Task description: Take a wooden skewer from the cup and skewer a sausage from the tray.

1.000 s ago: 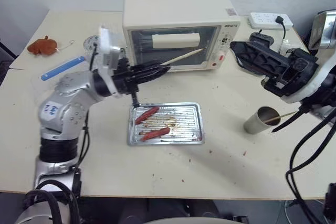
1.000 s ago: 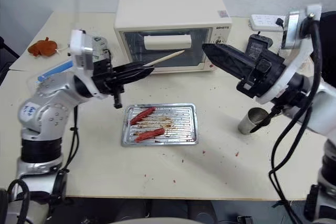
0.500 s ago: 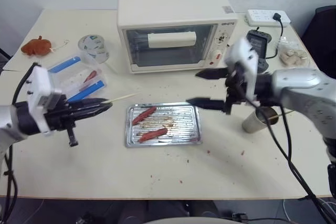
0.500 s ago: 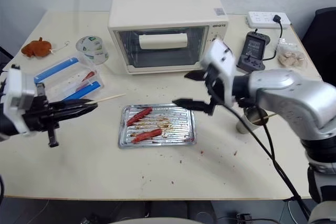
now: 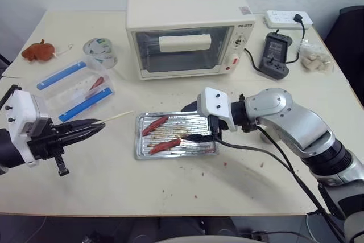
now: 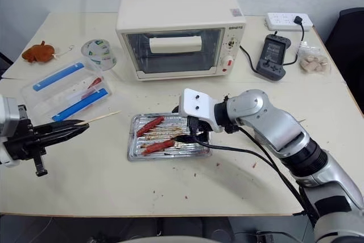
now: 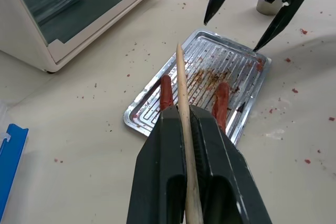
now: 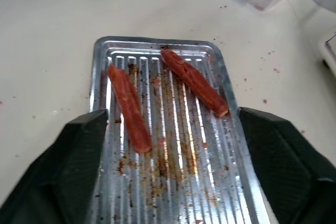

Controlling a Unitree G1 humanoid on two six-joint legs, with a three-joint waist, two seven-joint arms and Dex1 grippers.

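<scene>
- The left gripper (image 5: 94,128) is clamped on the skewer (image 5: 116,117), which runs between its two black fingers and sticks out past their tips, as the left wrist view shows.
- This gripper hangs above the table (image 5: 170,192), well to the left of the tray (image 5: 213,119); it lies nearly level and points toward the tray, with the skewer's tip short of the tray's left edge.
- Two sausages lie in the tray's left half, apart from each other: the far sausage (image 5: 158,124) and the near sausage (image 5: 166,145).
- The right gripper (image 5: 196,122) stands over the tray's right half with its jaws spread wide and nothing between them.
- In the right wrist view its fingers (image 8: 79,145) frame the tray, with both sausages ahead of them and untouched.
- The right arm reaches in from the right, bent at the elbow, its gripper pointing left and tilted somewhat down.
- The oven (image 5: 187,29) stands behind the tray.
</scene>
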